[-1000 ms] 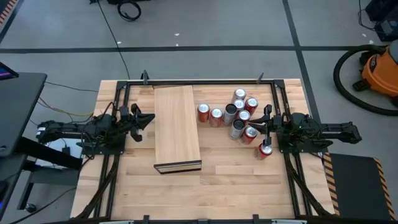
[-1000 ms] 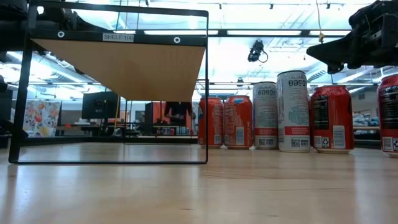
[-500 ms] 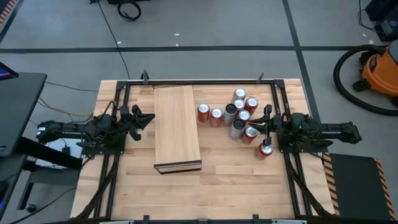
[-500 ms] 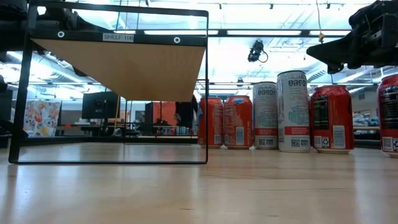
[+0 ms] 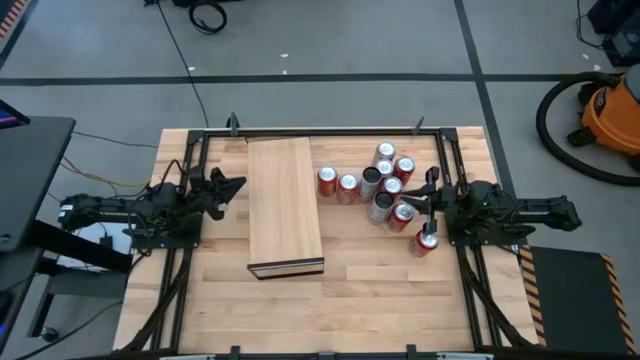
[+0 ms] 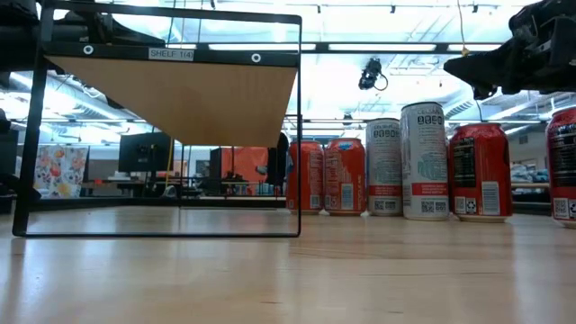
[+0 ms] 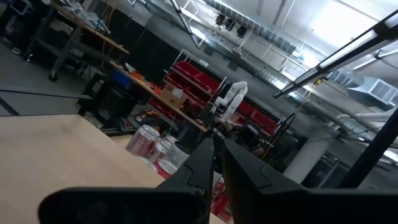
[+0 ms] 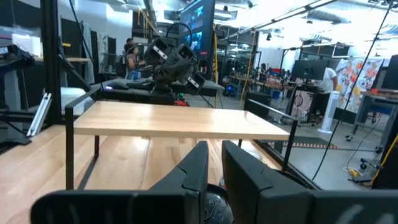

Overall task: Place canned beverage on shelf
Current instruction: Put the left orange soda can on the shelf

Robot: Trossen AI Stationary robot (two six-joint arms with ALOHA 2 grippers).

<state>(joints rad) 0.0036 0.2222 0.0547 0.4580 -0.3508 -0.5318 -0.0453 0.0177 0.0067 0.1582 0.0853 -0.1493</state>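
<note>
Cans [image 5: 385, 190] untouched, both hands closed, empty

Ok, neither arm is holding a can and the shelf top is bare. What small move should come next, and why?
Probably open the right gripper and ease it onto a can. It hangs shut, holding nothing, right at the cluster of cans, while the shelf has no can on it. The left gripper waits shut on the shelf's far side, away from the cans.

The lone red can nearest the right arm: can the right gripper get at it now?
Probably yes. The red can stands apart from the can cluster, just beside the shut right gripper, with nothing between them.
</note>
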